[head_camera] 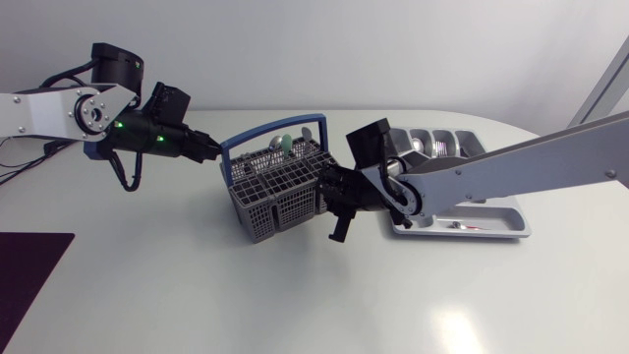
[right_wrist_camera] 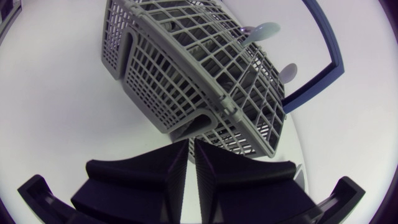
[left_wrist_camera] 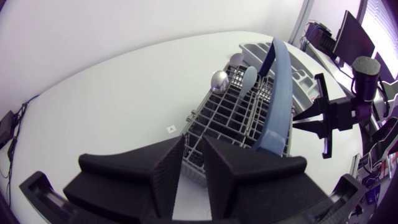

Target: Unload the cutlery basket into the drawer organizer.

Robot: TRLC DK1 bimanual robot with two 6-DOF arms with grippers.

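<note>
The grey cutlery basket (head_camera: 273, 197) with its blue handle (head_camera: 275, 128) stands mid-table. Several spoons stick up from it, one pale green (left_wrist_camera: 249, 78), one shiny metal (left_wrist_camera: 219, 81). My left gripper (head_camera: 212, 150) is at the basket's left corner, beside the handle's end. Its fingers (left_wrist_camera: 166, 177) stand slightly apart, so it is open, and the basket's rim (left_wrist_camera: 193, 165) shows in the gap. My right gripper (head_camera: 332, 193) is shut, its tips right against the basket's right side wall (right_wrist_camera: 186, 118). The grey drawer organizer (head_camera: 491, 218) lies to the right, behind my right arm.
A few pieces of cutlery lie in the organizer's compartments (head_camera: 437, 147). A dark mat (head_camera: 25, 270) covers the table's near left corner. White tabletop (head_camera: 295, 295) stretches in front of the basket.
</note>
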